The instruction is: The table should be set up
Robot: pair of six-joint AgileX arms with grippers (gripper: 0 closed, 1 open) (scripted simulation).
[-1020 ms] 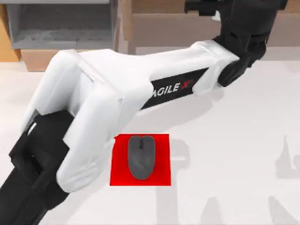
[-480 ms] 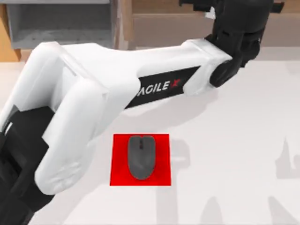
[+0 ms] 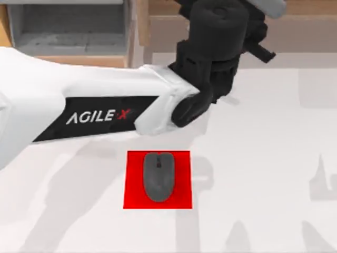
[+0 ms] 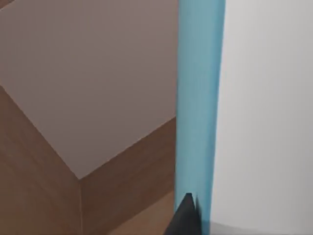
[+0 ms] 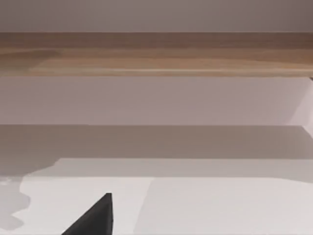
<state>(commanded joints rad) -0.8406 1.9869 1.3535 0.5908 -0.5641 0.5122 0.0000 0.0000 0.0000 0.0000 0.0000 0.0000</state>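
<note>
Left gripper (image 3: 221, 31) at the far edge of the table (image 3: 274, 158), a little right of centre, its black wrist block against the wooden shelf unit (image 3: 210, 26) at the back. Fingers hidden under the wrist from above; whether wide or narrow, cannot tell. One dark fingertip (image 4: 186, 218) just visible in the left wrist view, beside a tall light-blue strip (image 4: 200, 98), with brown wooden panels on one side and a plain white surface on the other. White forearm marked AGILEX (image 3: 100, 113) stretching from the left edge across to the wrist, above the left half of the tabletop.

Nearer than the gripper and apart from it: a red square mat (image 3: 131, 182) flat on the white tabletop, around the middle, with a dark grey computer mouse (image 3: 158, 176) lying on it, narrow end toward the near side.

Right gripper: a dark fingertip (image 5: 95, 218) in the right wrist view, over white tabletop, facing the wooden ledge of the shelf unit; opening impossible to judge.

Table itself broad, white and matte, running from the shelf unit to the near edge.
</note>
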